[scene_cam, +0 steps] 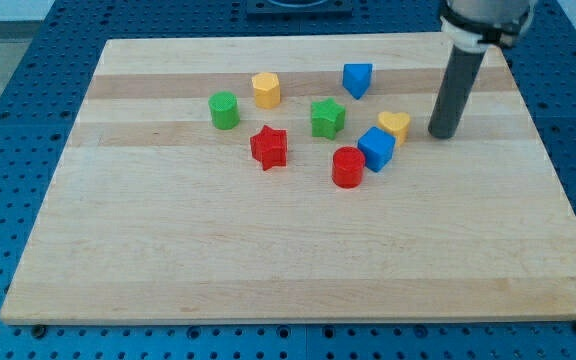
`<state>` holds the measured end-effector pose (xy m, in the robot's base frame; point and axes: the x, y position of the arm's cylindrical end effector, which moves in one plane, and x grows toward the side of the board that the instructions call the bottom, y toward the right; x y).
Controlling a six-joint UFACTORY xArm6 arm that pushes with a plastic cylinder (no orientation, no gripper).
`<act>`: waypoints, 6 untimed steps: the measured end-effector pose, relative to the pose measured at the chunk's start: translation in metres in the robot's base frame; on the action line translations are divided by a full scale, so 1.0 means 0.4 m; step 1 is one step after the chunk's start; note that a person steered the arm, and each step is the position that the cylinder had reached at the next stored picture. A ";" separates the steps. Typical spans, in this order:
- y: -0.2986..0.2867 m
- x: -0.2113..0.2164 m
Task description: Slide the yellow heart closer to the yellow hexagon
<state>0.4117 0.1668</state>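
A pale wooden board [298, 260] lies on a blue pegboard table [28, 90]. A dark upright rod comes down from the upper right of the frame, and my tip [443, 135] rests on the board just to the right of the yellow heart [395, 125], with a small gap between them. There is no hand or claw on the arm, only this plain rod, so it holds nothing.

The yellow heart sits right of centre, touching or almost touching the blue cube [376, 149] at its lower left. A red cylinder [348, 167] stands just beside that cube, lower left again. The yellow hexagon [266, 90] is well apart from the heart, toward the upper left. Between them are a green star [327, 117] and, higher up, a blue triangle-like block [357, 79]. A green cylinder [224, 110] stands left of the hexagon, and a red star [269, 147] lies below it.
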 end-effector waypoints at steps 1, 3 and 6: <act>-0.126 0.133; -0.432 0.294; -0.494 0.192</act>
